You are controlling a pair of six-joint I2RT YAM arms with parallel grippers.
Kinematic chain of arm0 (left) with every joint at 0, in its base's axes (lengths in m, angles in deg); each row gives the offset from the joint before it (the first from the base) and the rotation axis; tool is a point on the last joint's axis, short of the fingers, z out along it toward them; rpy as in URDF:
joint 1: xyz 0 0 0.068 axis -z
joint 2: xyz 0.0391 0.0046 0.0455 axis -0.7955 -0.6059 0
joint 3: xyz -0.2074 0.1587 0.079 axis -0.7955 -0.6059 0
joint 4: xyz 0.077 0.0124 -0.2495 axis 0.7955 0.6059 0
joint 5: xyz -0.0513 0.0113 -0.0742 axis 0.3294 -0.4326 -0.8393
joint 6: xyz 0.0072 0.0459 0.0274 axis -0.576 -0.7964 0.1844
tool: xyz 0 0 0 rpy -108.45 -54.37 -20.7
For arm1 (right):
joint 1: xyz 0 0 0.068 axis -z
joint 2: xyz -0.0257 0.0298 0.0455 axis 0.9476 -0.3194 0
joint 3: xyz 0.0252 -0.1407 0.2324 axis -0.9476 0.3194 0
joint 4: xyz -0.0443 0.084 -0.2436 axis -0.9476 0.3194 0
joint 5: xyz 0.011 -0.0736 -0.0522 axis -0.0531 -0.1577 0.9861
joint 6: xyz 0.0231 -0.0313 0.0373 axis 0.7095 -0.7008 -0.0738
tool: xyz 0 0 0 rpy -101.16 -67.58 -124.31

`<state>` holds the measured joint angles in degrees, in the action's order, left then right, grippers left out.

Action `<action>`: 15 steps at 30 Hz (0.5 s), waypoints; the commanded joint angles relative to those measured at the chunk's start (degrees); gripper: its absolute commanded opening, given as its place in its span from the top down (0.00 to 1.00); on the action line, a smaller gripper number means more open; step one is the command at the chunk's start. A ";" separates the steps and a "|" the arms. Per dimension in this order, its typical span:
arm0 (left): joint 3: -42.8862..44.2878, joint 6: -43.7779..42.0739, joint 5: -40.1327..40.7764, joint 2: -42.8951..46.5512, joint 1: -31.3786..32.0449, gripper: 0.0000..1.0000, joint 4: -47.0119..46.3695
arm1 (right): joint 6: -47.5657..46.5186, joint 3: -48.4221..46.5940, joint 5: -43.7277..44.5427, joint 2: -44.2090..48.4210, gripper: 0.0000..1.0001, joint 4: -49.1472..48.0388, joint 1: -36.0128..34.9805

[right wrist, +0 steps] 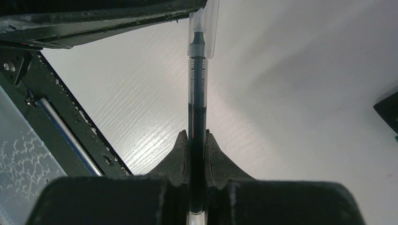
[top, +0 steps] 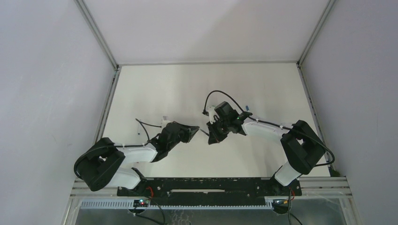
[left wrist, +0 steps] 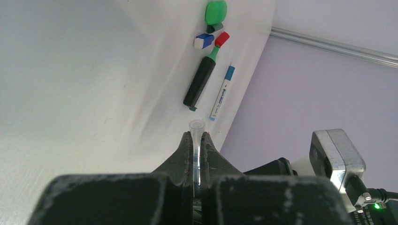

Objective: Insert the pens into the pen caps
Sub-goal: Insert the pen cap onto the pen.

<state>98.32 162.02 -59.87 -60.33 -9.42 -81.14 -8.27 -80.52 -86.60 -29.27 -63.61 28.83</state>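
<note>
My right gripper (right wrist: 197,133) is shut on a slim clear-barrelled pen with black ink (right wrist: 197,103). The pen's tip sits just inside the mouth of a clear cap (right wrist: 205,28). My left gripper (left wrist: 196,136) is shut on that clear cap (left wrist: 196,125), whose open end sticks out past the fingertips. In the top view the two grippers (top: 196,128) (top: 211,137) face each other at mid-table with the pen (top: 204,132) between them. On the table beyond lie a black marker (left wrist: 200,82), a white marker with blue ends (left wrist: 222,93), and green (left wrist: 216,11), blue (left wrist: 203,41) and red (left wrist: 222,39) caps.
The loose markers and caps lie near the table's right side, mostly hidden under my right arm in the top view (top: 263,126). Grey walls and metal rails (top: 108,103) close the table's left, right and back. The black base rail (top: 206,185) runs along the near edge.
</note>
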 commanded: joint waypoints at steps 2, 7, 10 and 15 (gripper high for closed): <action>2.67 -1.35 -1.66 -1.46 2.49 1.00 -0.51 | -0.21 -2.36 1.67 0.47 1.00 -1.63 0.65; 4.54 -1.15 -1.77 -2.95 4.34 1.00 -0.44 | -0.52 -2.34 0.88 1.64 1.00 -2.04 1.55; 5.79 -1.28 -1.98 -3.74 5.32 1.00 -0.51 | -1.02 -1.98 -0.48 2.75 1.00 -2.59 2.14; 7.06 -1.69 -2.31 -4.35 6.58 1.00 -1.55 | -2.70 -1.59 -2.46 4.46 1.00 -3.03 3.29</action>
<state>101.78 161.99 -57.16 -64.26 -6.03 -80.73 -8.75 -80.49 -86.95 -28.33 -60.13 31.26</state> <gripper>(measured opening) 0.029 0.096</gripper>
